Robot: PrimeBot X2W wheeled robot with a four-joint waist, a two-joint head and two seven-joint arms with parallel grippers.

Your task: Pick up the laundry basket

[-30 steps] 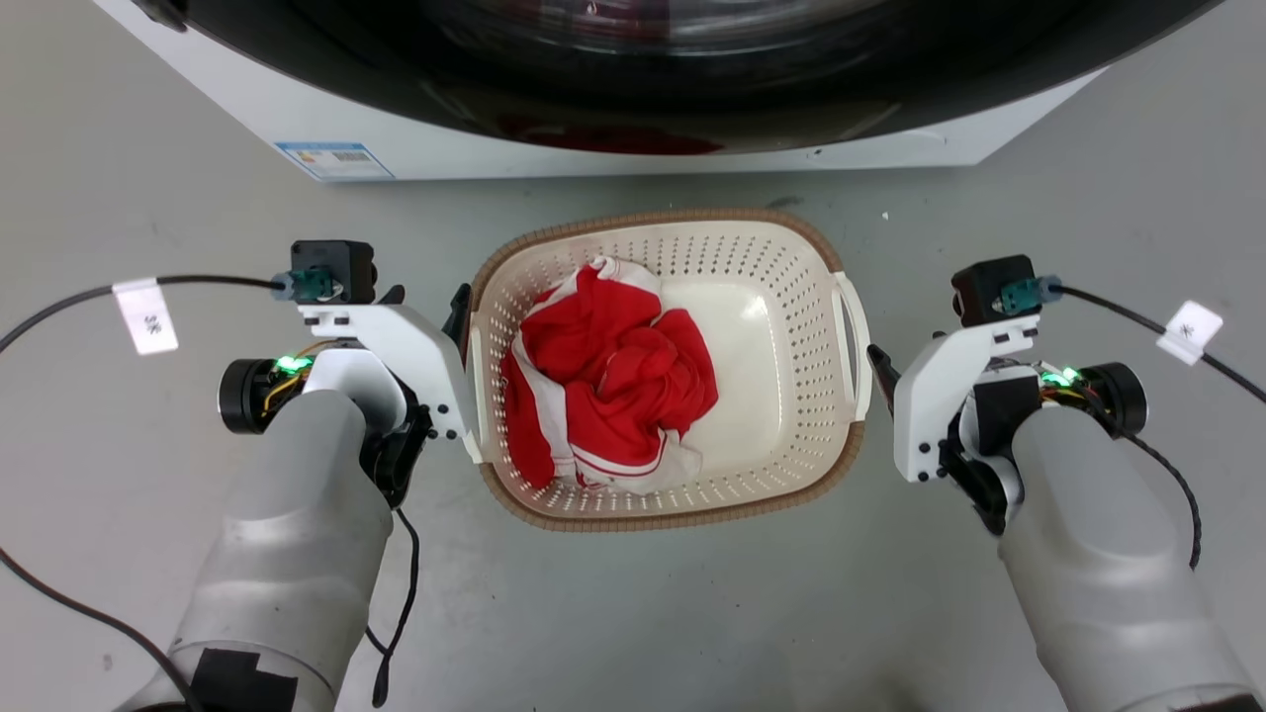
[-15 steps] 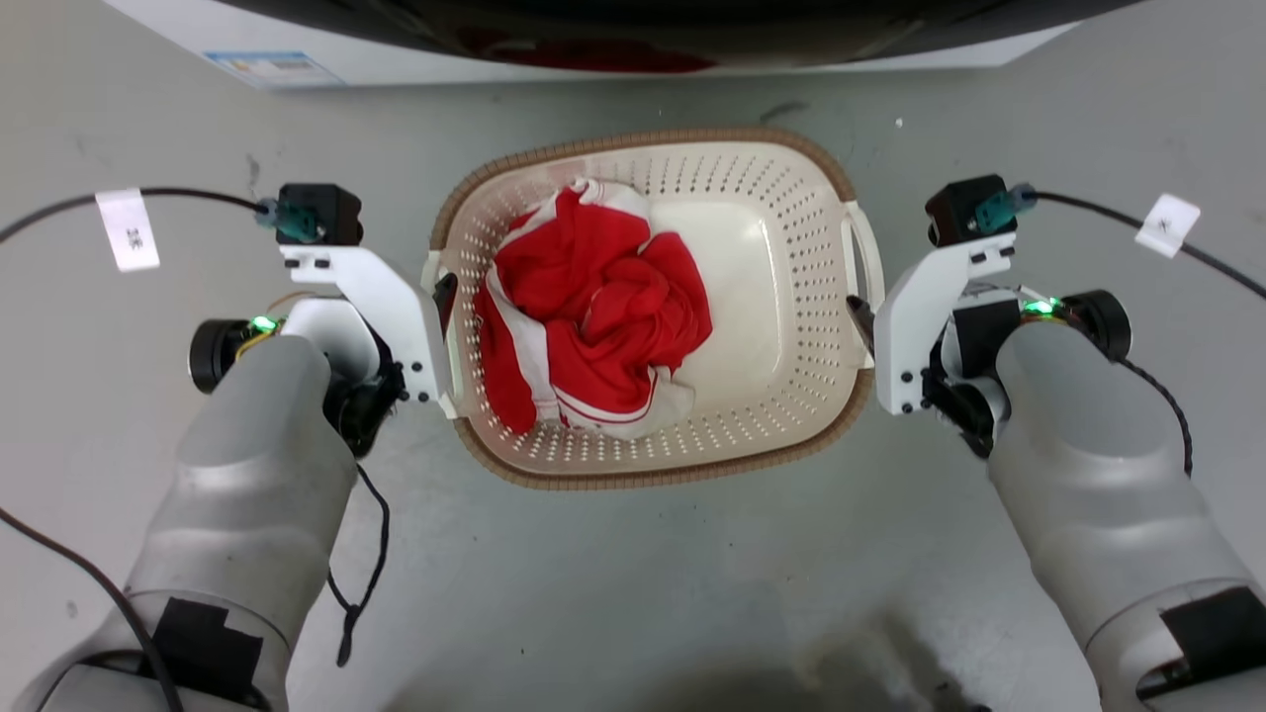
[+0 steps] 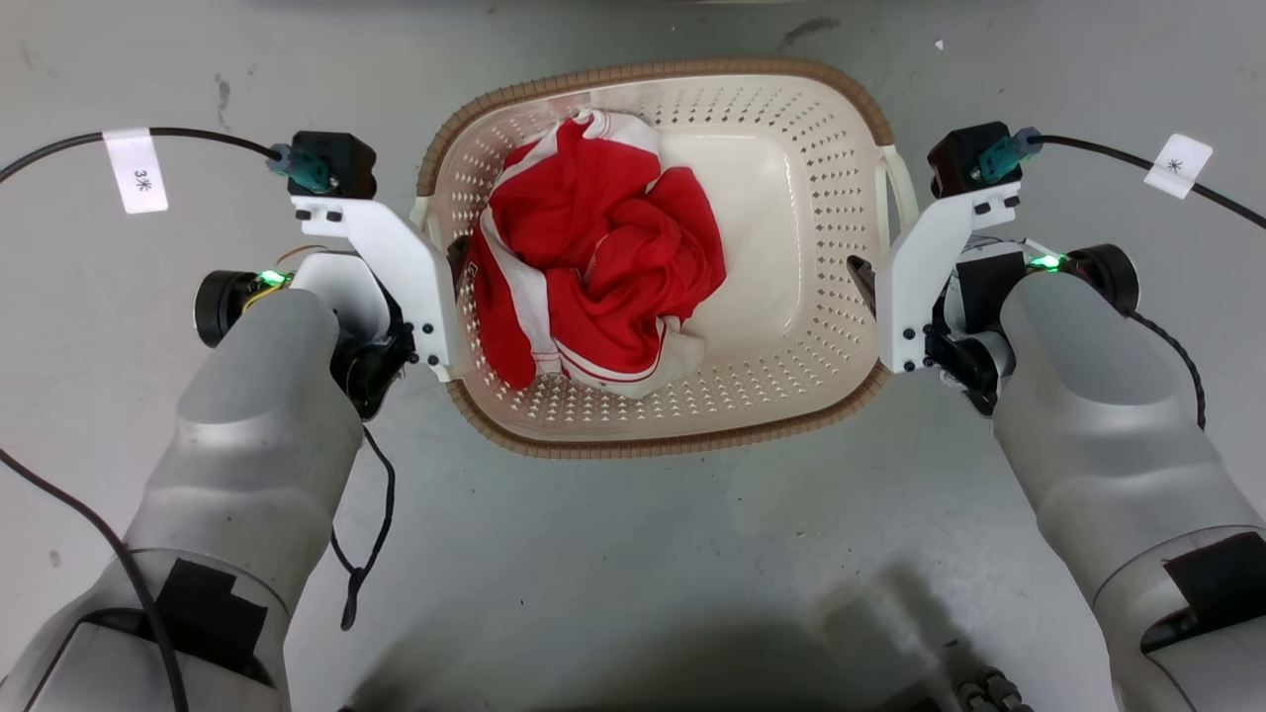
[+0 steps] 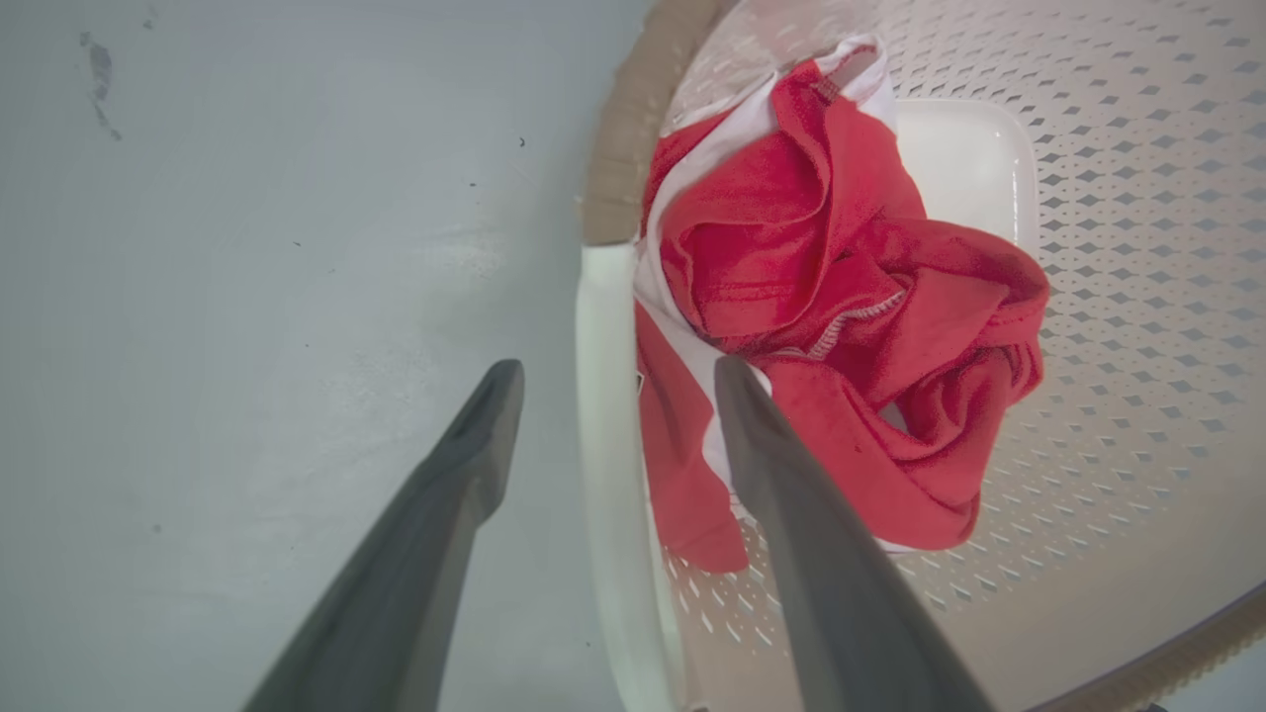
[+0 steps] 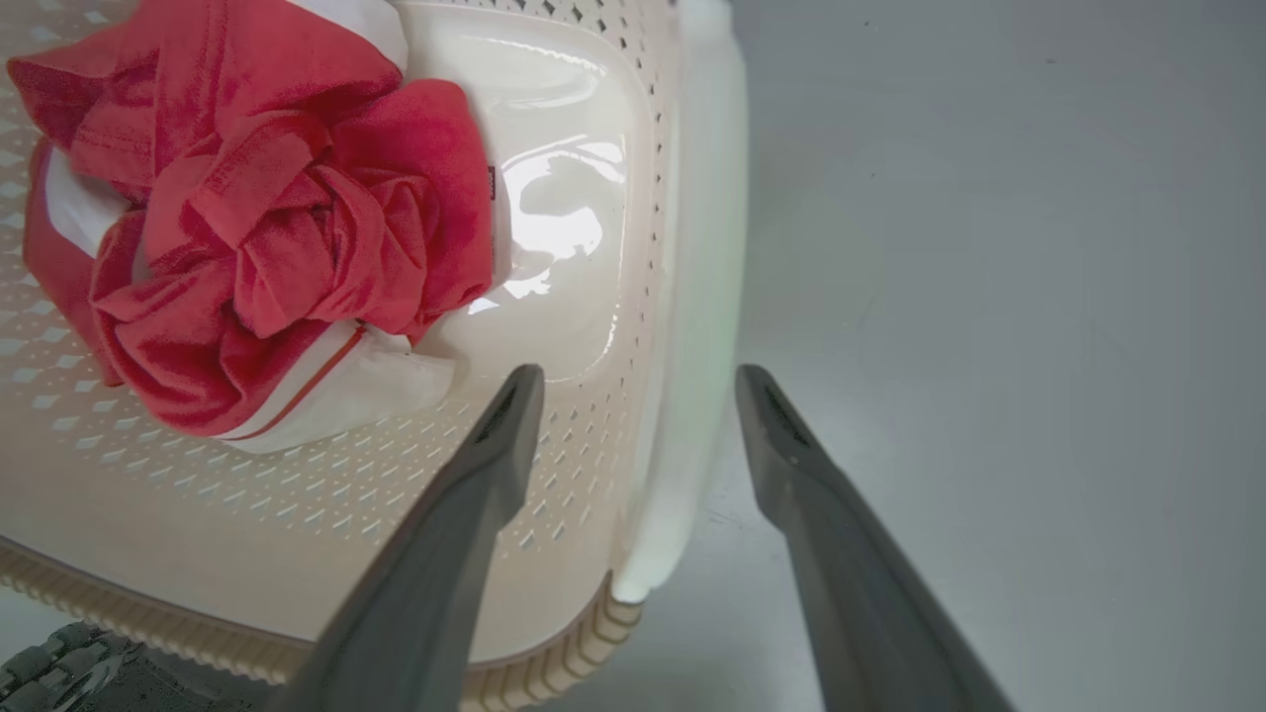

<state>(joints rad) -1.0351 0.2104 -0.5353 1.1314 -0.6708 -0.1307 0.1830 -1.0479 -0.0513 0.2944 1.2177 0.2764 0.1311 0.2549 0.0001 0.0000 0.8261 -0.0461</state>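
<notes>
Laundry basket [image 3: 791,381], red-and-white garment [image 3: 593,257] inside, perhaps a jersey

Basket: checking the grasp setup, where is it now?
The basket sits upper centre in the head view, between the left gripper and right gripper, whose fingers straddle its handles.

The laundry basket [image 3: 791,386] stands upright, mouth up, between my left gripper [image 4: 608,381] and my right gripper [image 5: 638,381]. It is cream-white perforated plastic, rounded-rectangular, with a brown woven-look rim [image 3: 673,443]. Its white left handle [image 4: 603,465] and right handle [image 5: 697,297] each sit between a gripper's parted jaws, unclamped. A crumpled red-and-white garment [image 3: 593,267] lies inside, toward my left.
</notes>
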